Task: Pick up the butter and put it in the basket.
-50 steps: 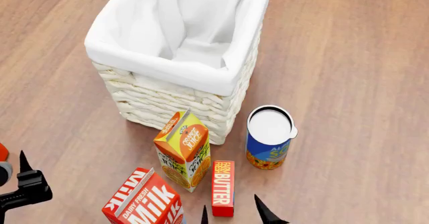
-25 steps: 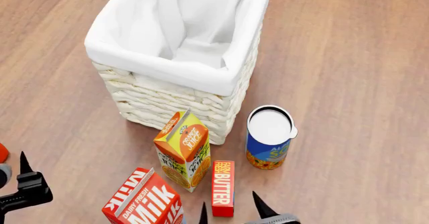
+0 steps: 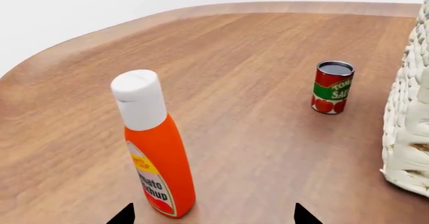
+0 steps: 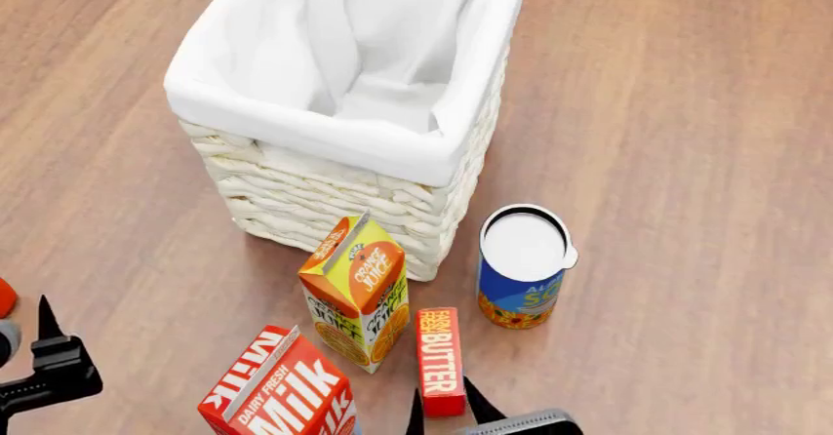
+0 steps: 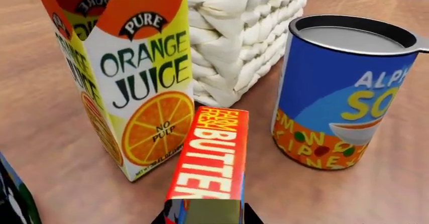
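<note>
Jaws of the right gripper [image 4: 443, 408] straddle the near end of the butter [image 4: 439, 360], their dark tips on either side; whether they already press the box cannot be told. It lies flat on the table [image 4: 677, 162], between the orange juice carton [image 4: 355, 289] and the soup can [image 4: 524, 266], just short of the basket [image 4: 341, 177]. A milk carton [image 4: 280, 391] crowds the left flank, leaving a tight lane for lifting. Left gripper [image 4: 50, 362] waits apart, jaws spread and empty, near a ketchup bottle [image 3: 152, 148] and tomato can [image 3: 332, 87].

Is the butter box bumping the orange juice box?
Apart. The right wrist view shows bare table between the butter and the orange juice carton.
</note>
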